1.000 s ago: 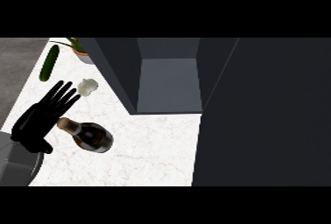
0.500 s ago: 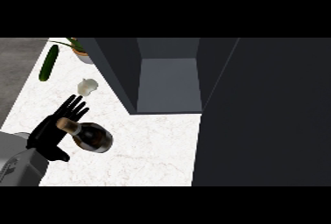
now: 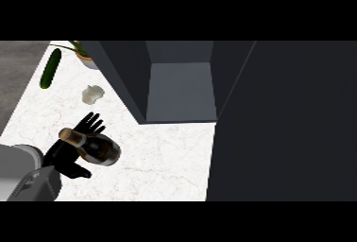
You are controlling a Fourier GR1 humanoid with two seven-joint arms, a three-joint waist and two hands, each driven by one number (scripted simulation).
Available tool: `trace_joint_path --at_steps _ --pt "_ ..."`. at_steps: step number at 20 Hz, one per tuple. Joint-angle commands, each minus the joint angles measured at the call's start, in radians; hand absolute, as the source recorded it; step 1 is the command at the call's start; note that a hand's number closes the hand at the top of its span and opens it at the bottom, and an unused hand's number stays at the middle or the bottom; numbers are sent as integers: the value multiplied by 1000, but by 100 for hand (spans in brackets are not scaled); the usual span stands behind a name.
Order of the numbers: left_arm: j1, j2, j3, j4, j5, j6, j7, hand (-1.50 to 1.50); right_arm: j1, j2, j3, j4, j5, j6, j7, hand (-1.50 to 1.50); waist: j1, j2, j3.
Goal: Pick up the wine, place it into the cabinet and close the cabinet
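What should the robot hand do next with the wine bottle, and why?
Probably curl the left robot hand round the wine bottle. Its fingers are straight behind the bottle and do not yet hold it, the bottle stands on the counter, and the open cabinet waits further back to the right.

counter: white marble top
far left: cucumber, potted plant
mid left: small white item
near left: wine bottle, upright

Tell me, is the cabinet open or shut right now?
Open. The cabinet shows its grey inside, with its dark door swung out at the right. The wine is outside it, on the counter by the left hand.
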Motion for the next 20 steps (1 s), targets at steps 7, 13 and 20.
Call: trace_joint_path --at_steps 7,13,20 --pt "0 -68 -8 84 6 -154 -135 -150 7 -10 -15 -61 -48 7 36 -150 -1 0 0" --pt "-17 -37 2 110 18 -195 -129 -150 50 0 7 -64 -9 16 -1 -150 -5 1 -1" --pt "-12 -85 -14 79 5 -150 -174 -150 4 -12 -21 -85 -34 3 52 -150 -2 0 -1"
